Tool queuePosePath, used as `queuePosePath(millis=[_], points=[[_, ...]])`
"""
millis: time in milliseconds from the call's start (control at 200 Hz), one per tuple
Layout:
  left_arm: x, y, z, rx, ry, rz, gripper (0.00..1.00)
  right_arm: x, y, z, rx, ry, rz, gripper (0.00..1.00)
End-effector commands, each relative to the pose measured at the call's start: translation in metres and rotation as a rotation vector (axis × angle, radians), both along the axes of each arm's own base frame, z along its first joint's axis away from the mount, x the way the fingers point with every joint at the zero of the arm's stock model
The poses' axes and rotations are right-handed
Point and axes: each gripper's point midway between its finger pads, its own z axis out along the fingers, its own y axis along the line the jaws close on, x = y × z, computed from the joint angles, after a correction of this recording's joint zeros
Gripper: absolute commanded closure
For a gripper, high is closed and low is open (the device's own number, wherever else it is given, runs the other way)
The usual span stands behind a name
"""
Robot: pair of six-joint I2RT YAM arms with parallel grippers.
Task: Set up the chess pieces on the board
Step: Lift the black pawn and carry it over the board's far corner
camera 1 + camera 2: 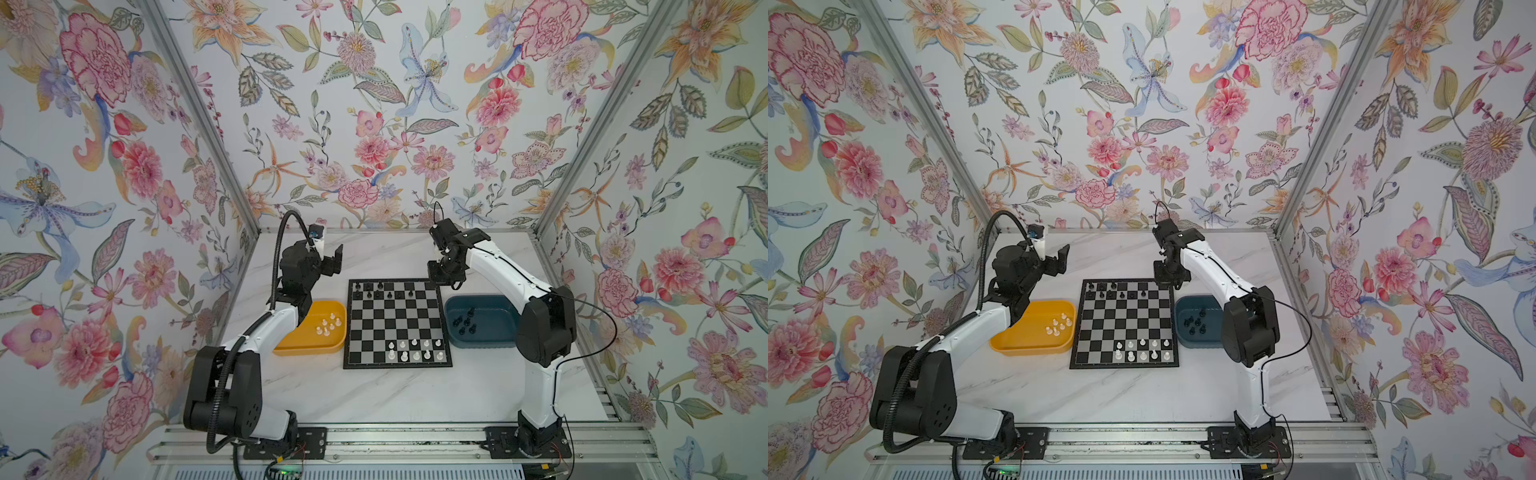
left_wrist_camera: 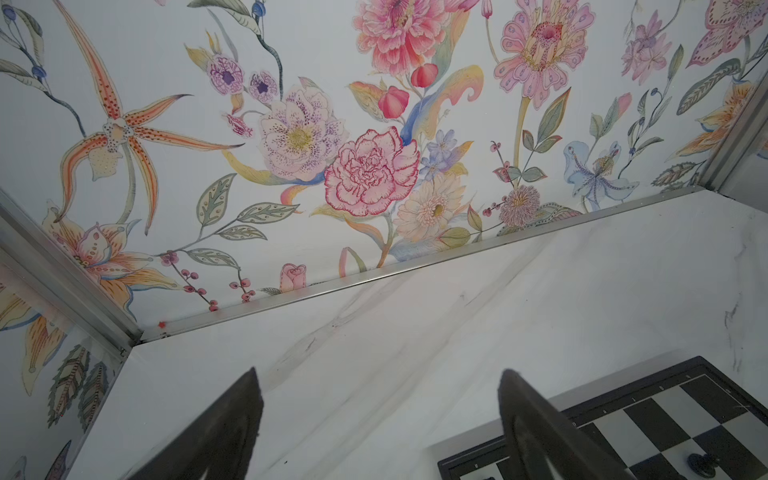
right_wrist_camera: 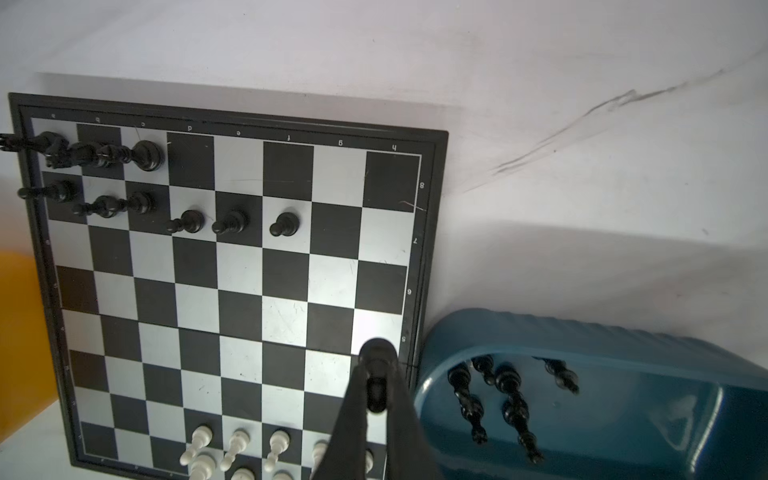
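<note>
The board [image 1: 395, 328] [image 1: 1125, 328] lies flat in the middle of the table. Several black chess pieces [image 1: 379, 291] [image 3: 187, 220] stand on its two far rows, and several white ones [image 1: 415, 350] [image 3: 239, 442] on its two near rows. My right gripper [image 1: 441, 277] [image 3: 376, 370] hangs over the board's far right corner, shut on a small black piece [image 3: 376, 353] whose round base faces the wrist camera. My left gripper [image 1: 333, 261] [image 2: 381, 371] is open and empty, raised above the bare table just beyond the board's far left corner [image 2: 685, 415].
A yellow tray [image 1: 307, 350] [image 1: 1025, 332] left of the board holds several white pieces [image 1: 328, 324]. Right of the board, a dark blue tray [image 1: 484, 343] [image 3: 623, 374] holds several black pieces [image 1: 465, 322] [image 3: 511, 386]. Floral walls enclose the table on three sides.
</note>
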Motion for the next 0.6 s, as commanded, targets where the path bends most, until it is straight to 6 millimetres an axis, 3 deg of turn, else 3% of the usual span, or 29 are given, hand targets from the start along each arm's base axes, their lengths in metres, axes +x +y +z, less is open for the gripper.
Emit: queuePosePath(millis=[0, 275, 596], points=[[0.000, 0.001, -0.001, 0.003, -0.006, 0.009, 0.10, 0.006, 0.011, -0.007, -0.009, 0.017, 0.035, 0.99], [0.003, -0.001, -0.004, -0.002, 0.003, 0.002, 0.10, 0.029, 0.030, -0.040, -0.016, 0.041, 0.059, 1.00], [0.004, -0.002, -0.004, -0.010, 0.006, -0.005, 0.10, 0.026, 0.035, -0.065, -0.017, 0.095, 0.068, 1.00]])
